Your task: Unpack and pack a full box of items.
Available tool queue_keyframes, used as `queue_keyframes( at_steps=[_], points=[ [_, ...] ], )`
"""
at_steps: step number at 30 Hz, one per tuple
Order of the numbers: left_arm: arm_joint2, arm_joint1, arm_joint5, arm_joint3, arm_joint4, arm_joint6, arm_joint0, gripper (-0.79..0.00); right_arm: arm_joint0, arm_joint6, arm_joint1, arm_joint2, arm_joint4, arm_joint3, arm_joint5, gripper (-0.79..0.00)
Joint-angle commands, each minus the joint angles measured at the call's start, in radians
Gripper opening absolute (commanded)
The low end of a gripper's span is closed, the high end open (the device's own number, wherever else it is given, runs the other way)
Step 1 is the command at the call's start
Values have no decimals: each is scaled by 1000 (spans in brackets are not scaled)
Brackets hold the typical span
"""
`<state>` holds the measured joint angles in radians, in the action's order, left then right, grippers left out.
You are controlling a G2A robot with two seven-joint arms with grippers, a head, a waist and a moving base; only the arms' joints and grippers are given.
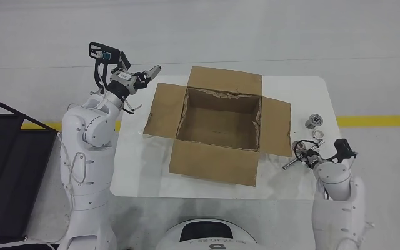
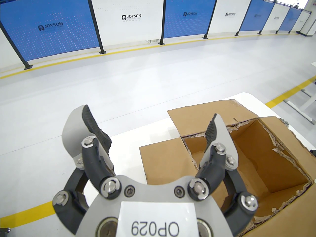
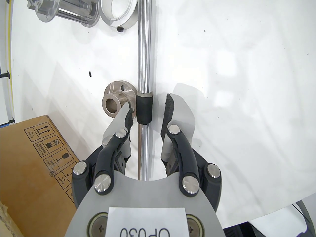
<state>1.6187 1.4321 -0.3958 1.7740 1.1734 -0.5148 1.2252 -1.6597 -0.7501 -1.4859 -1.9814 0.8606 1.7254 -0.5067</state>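
Left hand (image 2: pixel 150 112): spread, upper left of top view, beside box (image 1: pixel 215 164).
Right hand (image 3: pixel 148 102): spread astride rod (image 3: pixel 145 38); wrist view reveals bushing (image 3: pixel 116 102).

Bright even light, soft shadows, glare along the rod (image 3: pixel 145 38).

Your top camera looks straight down from above the arms, far enough back to take in the whole table (image 1: pixel 150 165) and the open box (image 1: pixel 215 164). Your left wrist camera sits just behind the left gripper (image 2: pixel 150 112), facing outward over the box toward the fence panels (image 2: pixel 123 25). Your right wrist camera points down, close over the table, behind the right gripper (image 3: pixel 148 104). All three views share the box; the top and right wrist views share the metal rod (image 3: pixel 145 38).
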Motion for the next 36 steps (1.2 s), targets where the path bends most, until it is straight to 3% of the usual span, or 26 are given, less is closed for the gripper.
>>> queue_keyframes(
  at_steps=[1, 3, 4, 5, 6, 7, 13, 16, 21, 32, 34, 36],
  points=[
    [1, 0, 0, 0, -1, 0, 0, 0, -5, 7, 1, 1, -4, 7, -2, -468],
    [1, 0, 0, 0, -1, 0, 0, 0, -15, 24, 1, -2, -18, 22, -6, -459],
    [1, 0, 0, 0, -1, 0, 0, 0, -23, 37, 0, -5, -32, 35, -4, -416],
    [1, 0, 0, 0, -1, 0, 0, 0, -37, 52, -2, -10, -54, 50, 3, -314],
    [1, 0, 0, 0, -1, 0, 0, 0, -53, 69, -4, -15, -84, 74, 23, -62],
    [1, 0, 0, 0, -1, 0, 0, 0, -72, 88, -6, -20, -120, 95, 47, 0],
    [1, 0, 0, 0, -1, 0, 0, 0, -188, 295, -25, -25, -311, 207, 233, 0],
    [1, 0, 0, 0, -1, 0, 0, 0, -271, 404, -34, -12, -373, 283, 372, 0],
    [1, 0, 0, 0, -1, 0, 0, 0, -354, 429, -36, 26, -347, 378, 484, 0],
    [1, 0, 0, 0, -1, 0, 0, 0, -356, 423, -35, 27, -345, 380, 492, 0],
    [1, 0, 0, 0, -1, 0, 0, 0, -313, 406, -35, 68, -371, 347, 486, 0],
    [1, 0, 0, 0, -1, 0, 0, 0, -278, 429, -32, 103, -295, 381, 491, 0]
  ],
)
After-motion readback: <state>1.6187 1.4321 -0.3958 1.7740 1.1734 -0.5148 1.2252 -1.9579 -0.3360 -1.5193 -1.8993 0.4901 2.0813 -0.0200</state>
